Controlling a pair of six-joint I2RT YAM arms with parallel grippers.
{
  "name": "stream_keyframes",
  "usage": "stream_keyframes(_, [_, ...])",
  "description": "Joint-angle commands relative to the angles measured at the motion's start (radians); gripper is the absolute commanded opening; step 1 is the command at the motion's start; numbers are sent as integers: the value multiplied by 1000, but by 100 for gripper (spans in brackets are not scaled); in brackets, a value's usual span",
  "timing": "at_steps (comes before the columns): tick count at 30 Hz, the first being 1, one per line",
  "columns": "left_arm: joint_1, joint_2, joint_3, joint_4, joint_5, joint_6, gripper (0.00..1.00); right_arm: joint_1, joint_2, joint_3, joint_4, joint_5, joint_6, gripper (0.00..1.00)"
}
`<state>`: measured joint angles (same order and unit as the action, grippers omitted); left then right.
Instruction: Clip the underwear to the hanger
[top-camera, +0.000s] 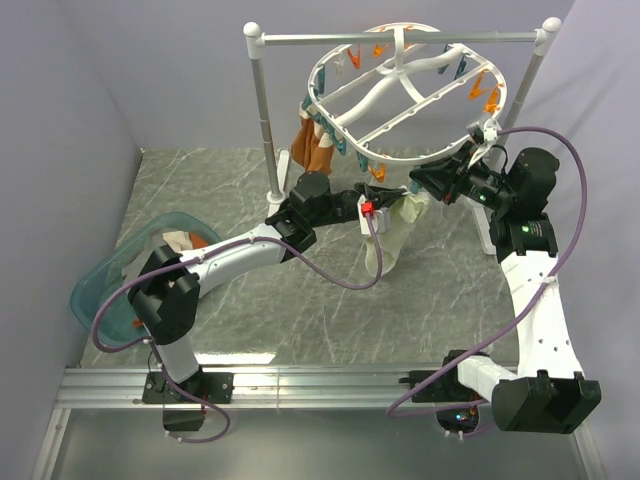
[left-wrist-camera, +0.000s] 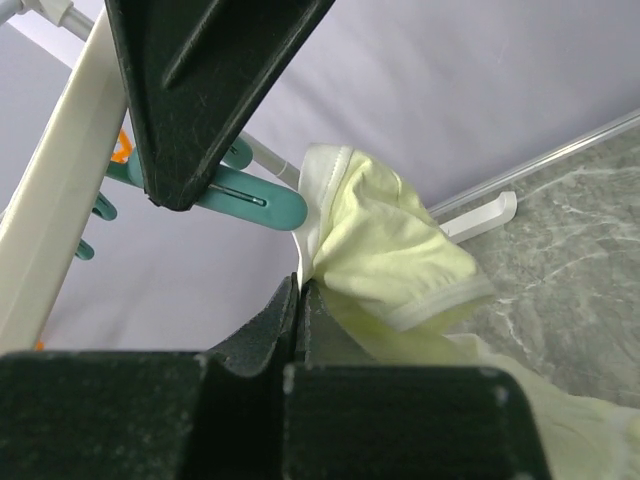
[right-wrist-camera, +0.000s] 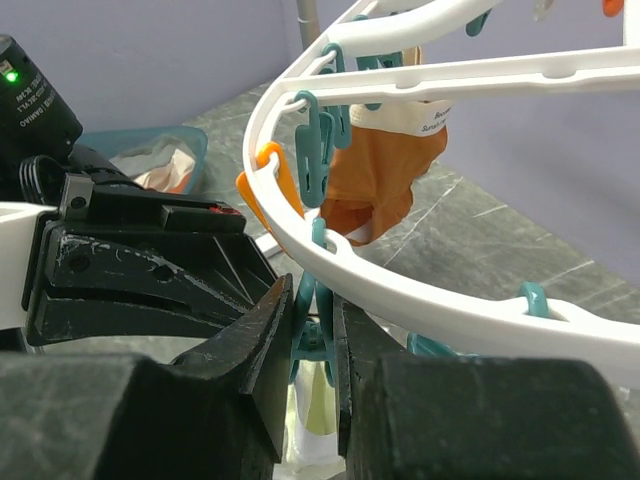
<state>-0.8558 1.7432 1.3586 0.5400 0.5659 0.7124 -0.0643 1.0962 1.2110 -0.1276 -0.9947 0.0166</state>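
Holding the underwear (left-wrist-camera: 390, 250) up by its top edge in the left gripper (left-wrist-camera: 300, 290), fingers pressed together on the cloth. Hanging long and straight down from there. Right beside that, squeezing a teal clip (right-wrist-camera: 315, 335) with the right gripper (right-wrist-camera: 312, 300), fingers pinching it. Cloth edge just beside the clip's tip, under the hanger (right-wrist-camera: 420, 298) rim. Probably next: nudge the edge sideways into the clip's mouth.
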Motion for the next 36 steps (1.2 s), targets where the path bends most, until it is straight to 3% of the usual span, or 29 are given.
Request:
stream_keyframes(1, [4, -11, 34, 40, 35, -30, 0, 1, -10, 47, -40, -59, -55, 0])
stream_keyframes(25, [9, -16, 37, 149, -21, -80, 0, 1, 1, 68, -73, -50, -46, 0])
stream_keyframes(27, [11, -16, 37, 150, -20, -80, 0, 1, 2, 76, -81, -42, -44, 6])
stream_keyframes(31, [9, -13, 46, 143, -21, -82, 0, 1, 8, 88, -95, -33, -46, 34])
stream_keyframes(36, [11, -14, 45, 147, -26, -90, 0, 1, 7, 91, -101, -24, -44, 50])
